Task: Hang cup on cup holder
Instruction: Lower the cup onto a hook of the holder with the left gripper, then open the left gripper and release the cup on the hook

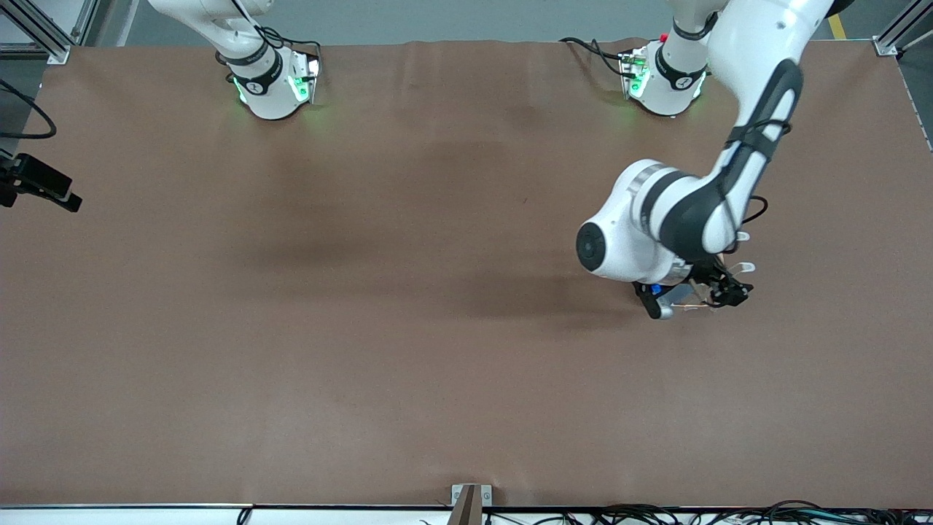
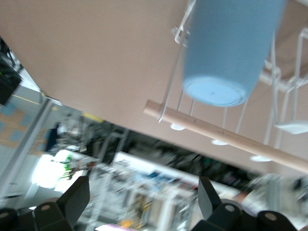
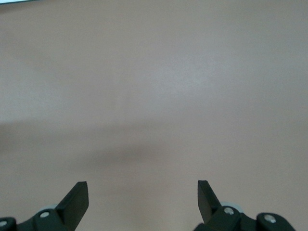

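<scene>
Blue cup sits on the holder, so your left hand hangs wide, empty; right hand waits wide over bare desk.

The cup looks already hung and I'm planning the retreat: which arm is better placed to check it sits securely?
Left. Its tool is open with the cup on the cup holder right ahead; the right tool, also open, faces only bare table.
</scene>
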You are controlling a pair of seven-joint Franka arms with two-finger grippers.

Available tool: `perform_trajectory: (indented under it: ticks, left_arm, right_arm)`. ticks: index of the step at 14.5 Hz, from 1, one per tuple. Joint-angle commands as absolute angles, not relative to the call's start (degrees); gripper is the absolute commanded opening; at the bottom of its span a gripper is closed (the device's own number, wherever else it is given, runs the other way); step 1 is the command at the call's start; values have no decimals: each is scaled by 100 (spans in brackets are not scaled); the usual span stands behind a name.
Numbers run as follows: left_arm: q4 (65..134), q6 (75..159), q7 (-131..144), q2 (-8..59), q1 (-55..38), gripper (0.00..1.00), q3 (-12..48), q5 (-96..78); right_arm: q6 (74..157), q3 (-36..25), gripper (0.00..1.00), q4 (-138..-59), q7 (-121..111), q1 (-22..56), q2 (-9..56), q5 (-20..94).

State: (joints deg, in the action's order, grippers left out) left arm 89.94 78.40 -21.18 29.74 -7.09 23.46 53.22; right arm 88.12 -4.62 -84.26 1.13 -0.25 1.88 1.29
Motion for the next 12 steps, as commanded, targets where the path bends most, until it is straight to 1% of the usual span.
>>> perform_trajectory:
  ticks: [1,3,5,7,10,11,12]
  left_arm:
    - [8982,8408,-1619,2113,-721,100,1901,4162]
    - [9000,8840,-1232,1628,-729,100,1496,3195]
    - [9026,9087,-968,1276,-729,100,1205,2473]
    - [9079,9088,-416,925,-712,100,933,1761]
    - [9167,9114,17,388,-624,100,301,583]
    - [9210,9114,26,239,-581,100,151,345]
    - [9281,9106,61,81,-432,100,132,160]
  right_arm:
    - [8842,-448,100,-8455,62,-44,158,35]
    - [8859,-448,100,-8464,79,-44,158,35]
    - [8859,-448,100,-8464,79,-44,158,35]
    - [8859,-457,100,-8464,79,-53,158,35]
    - [8842,-457,100,-8464,88,-62,158,44]
    - [8842,-457,100,-8464,88,-62,158,44]
    - [8842,-457,100,-8464,88,-62,158,44]
